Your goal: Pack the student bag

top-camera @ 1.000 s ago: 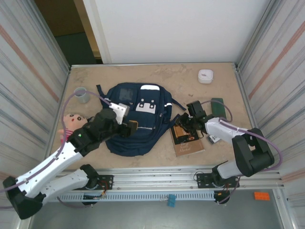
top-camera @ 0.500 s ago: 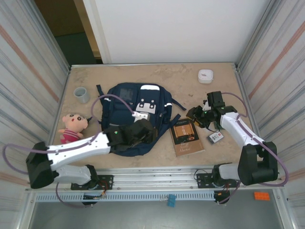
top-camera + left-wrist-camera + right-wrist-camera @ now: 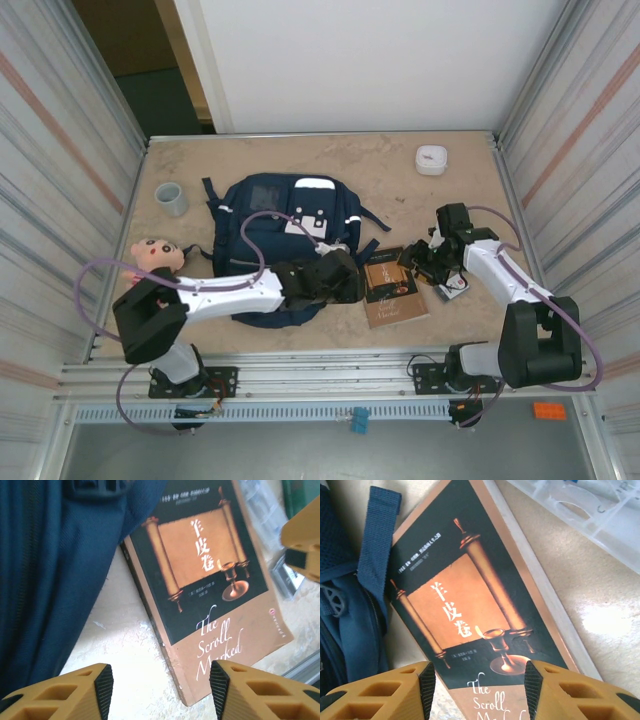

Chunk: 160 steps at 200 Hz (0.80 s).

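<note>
The student bag [image 3: 285, 225] lies flat on the table, navy blue, with white patches near its top. A book [image 3: 390, 288] with a dark cover and a brown lower band lies just right of it. My left gripper [image 3: 347, 283] hovers open at the bag's lower right corner, over the bare table beside the book's [image 3: 200, 580] left edge, next to the bag fabric [image 3: 55, 570]. My right gripper [image 3: 416, 262] hangs open above the book's [image 3: 465, 605] upper right part, with a bag strap [image 3: 375, 545] at its left. Neither gripper holds anything.
A doll [image 3: 150, 258] lies left of the bag and a grey cup [image 3: 171, 199] stands behind it. A white round box [image 3: 431, 159] sits at the back right. A clear plastic case [image 3: 590, 515] and a small card [image 3: 455, 288] lie right of the book.
My left arm swung right across the bag's front to the book's left edge, its jaws narrowing a little. My right gripper moved a little to the right above the book and opened wider.
</note>
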Tool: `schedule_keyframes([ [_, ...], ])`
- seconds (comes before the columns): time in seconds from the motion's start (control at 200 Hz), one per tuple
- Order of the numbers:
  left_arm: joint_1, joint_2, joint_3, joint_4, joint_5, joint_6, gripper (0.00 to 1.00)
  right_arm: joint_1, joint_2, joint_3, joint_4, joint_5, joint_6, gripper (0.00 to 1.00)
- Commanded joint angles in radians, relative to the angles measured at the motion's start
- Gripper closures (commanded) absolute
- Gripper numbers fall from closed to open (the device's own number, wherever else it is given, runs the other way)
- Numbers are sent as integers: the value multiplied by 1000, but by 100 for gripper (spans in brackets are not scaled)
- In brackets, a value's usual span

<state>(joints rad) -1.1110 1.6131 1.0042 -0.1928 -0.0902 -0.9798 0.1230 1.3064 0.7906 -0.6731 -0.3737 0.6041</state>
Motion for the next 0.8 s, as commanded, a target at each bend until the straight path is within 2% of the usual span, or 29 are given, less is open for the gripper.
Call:
schedule_keyframes([
  [0.0,32,33,22,62,97,-42,45,-2,6,-18,-31,52,-33,49],
  [0.205,71,158,59,124,243,-61,48,1,79,-56,11,55,5,50],
  [0.346,72,233,107,115,272,-72,47,8,85,-104,36,44,60,57],
  [0.456,78,241,105,84,262,-79,47,66,30,-167,73,8,143,59],
  [0.551,90,232,89,68,243,-84,47,104,-54,-187,65,-1,194,56],
  [0.651,104,215,76,48,238,-67,47,81,-129,-145,-22,36,158,47],
  [0.797,106,203,62,37,240,-48,48,29,-82,-49,-111,73,34,45],
])
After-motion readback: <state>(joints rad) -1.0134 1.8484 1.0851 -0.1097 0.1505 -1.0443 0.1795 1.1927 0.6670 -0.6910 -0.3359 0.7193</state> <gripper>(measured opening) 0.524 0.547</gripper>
